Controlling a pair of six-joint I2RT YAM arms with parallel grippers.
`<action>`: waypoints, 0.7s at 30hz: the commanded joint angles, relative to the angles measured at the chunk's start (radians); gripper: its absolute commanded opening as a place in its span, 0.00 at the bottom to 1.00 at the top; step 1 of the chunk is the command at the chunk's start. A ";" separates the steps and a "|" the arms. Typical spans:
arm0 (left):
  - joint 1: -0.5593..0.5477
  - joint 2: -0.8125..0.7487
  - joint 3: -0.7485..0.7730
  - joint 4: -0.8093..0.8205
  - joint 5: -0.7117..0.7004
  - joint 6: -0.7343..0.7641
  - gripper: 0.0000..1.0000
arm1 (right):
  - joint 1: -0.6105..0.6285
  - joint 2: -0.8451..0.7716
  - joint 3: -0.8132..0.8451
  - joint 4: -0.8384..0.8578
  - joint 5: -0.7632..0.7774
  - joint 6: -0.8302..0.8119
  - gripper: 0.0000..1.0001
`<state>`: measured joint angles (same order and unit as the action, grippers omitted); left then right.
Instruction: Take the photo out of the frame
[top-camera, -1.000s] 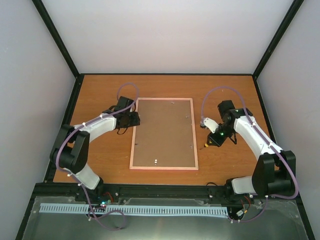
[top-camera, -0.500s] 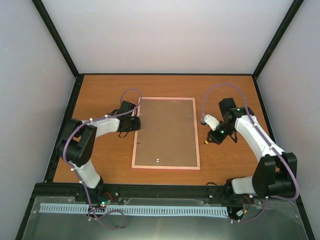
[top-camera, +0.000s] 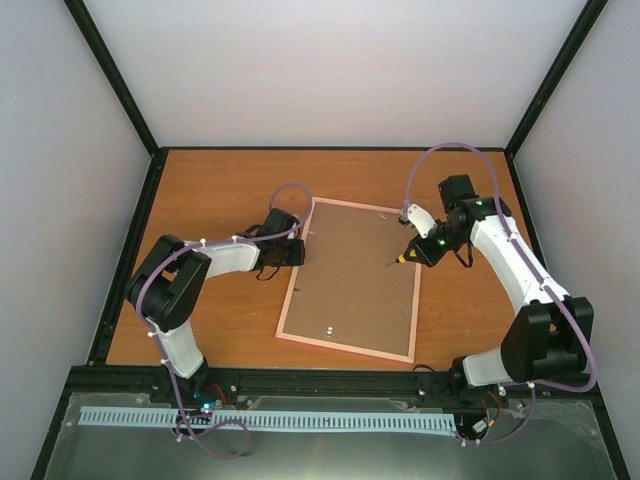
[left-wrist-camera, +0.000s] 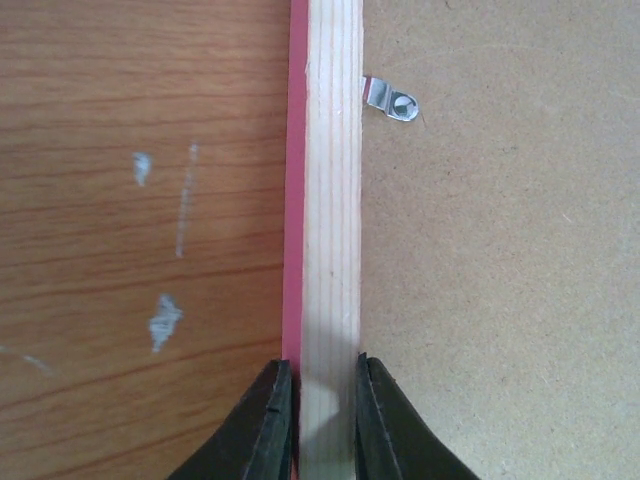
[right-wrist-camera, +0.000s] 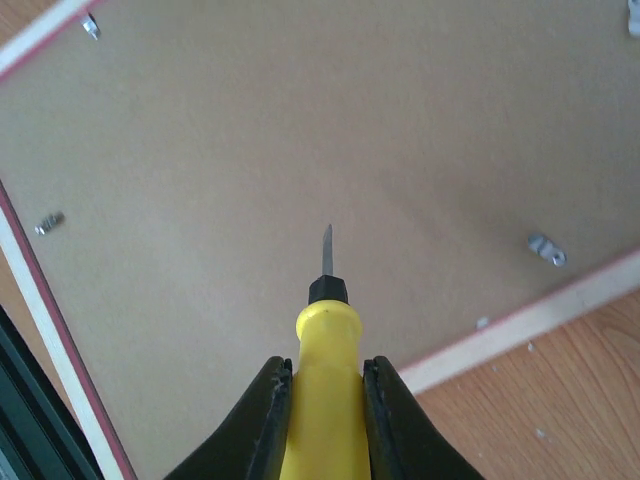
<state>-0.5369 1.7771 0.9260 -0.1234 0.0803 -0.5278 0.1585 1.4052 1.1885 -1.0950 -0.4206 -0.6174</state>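
The frame (left-wrist-camera: 330, 200) lies face down and askew on the table (left-wrist-camera: 140, 250), its brown backing board (right-wrist-camera: 300, 130) turned up. My left gripper (left-wrist-camera: 322, 375) is clamped across the bare wooden rail on the frame's left side, one finger on the pink outer edge and one on the board side. My right gripper (right-wrist-camera: 325, 368) is closed around the yellow handle of a screwdriver (right-wrist-camera: 322, 420), whose blade hangs over the middle of the board, apart from any fastener. The photo cannot be seen. I judge it is under the board, so nothing is out yet.

The risks sit with the blade and the pinch. A metal tab (left-wrist-camera: 392, 100) just ahead of my left fingers points in over the board, and others show near the rails in the right wrist view. If I bring the tip down short of a tab, it may gouge the board or, at the rail, dig under and crease the print. Pushing sideways on a stiff tab may slide the frame on the table, since my left hold pinches only a narrow strip of rail. The handle may also twist between my right fingers.
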 joint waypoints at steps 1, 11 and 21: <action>-0.031 0.040 -0.015 -0.055 0.064 -0.049 0.01 | 0.014 0.033 0.040 0.055 -0.107 0.044 0.03; -0.073 0.022 -0.032 -0.045 0.068 -0.092 0.01 | 0.125 0.158 0.146 0.219 -0.189 0.210 0.03; -0.090 0.000 -0.084 0.009 0.067 -0.144 0.01 | 0.260 0.378 0.337 0.289 -0.131 0.297 0.03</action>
<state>-0.6071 1.7660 0.8871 -0.0589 0.0864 -0.6117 0.3817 1.7130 1.4590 -0.8574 -0.5747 -0.3748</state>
